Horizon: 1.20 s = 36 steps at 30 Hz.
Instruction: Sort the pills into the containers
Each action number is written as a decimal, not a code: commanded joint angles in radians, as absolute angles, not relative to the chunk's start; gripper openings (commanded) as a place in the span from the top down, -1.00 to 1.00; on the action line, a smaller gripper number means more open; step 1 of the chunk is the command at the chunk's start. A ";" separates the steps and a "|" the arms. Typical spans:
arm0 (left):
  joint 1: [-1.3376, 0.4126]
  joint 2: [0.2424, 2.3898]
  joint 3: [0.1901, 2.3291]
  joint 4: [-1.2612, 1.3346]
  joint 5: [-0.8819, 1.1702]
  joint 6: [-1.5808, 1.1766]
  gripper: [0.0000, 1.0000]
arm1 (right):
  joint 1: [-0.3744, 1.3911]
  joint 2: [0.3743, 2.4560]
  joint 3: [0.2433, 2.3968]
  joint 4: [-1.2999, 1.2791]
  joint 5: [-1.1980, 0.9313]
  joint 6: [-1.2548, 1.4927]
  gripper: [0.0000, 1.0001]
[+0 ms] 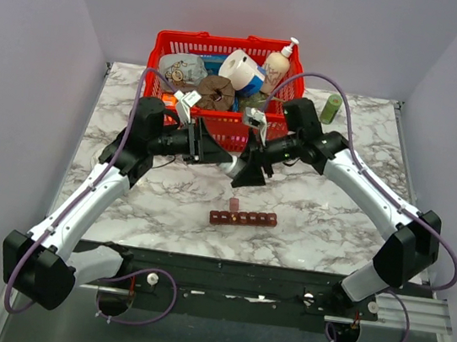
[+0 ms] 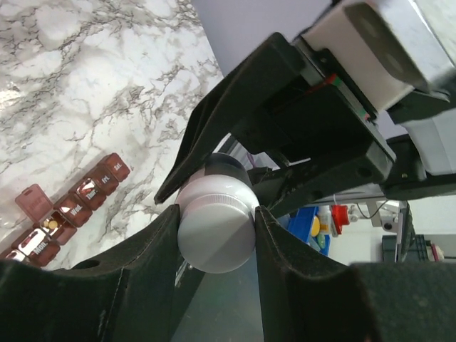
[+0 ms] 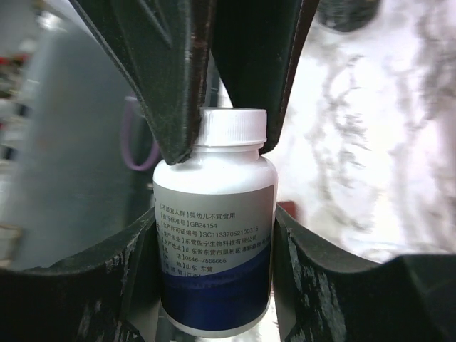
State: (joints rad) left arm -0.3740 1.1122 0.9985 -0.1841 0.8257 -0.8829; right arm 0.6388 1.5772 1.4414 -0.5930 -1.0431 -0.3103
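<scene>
Marble-patterned surface (image 1: 307, 216) is shown from above carrying the dark red-brown plastic strip of square lidded compartments (image 1: 243, 218) near its front middle. At the left wrist, the left end effector (image 2: 216, 235) is clenched on a round white cap (image 2: 216, 224). At the right wrist, a white labelled plastic bottle (image 3: 214, 242) is grasped by the right end effector (image 3: 214, 263).

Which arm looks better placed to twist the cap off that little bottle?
Left: the left gripper is shut on the round white plastic cap, while the right gripper clamps the white labelled plastic bottle.
</scene>
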 commanded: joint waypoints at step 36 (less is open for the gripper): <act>-0.291 1.054 1.195 -0.438 0.728 -0.681 -0.97 | 0.644 1.530 1.407 -0.374 -1.163 -0.202 0.86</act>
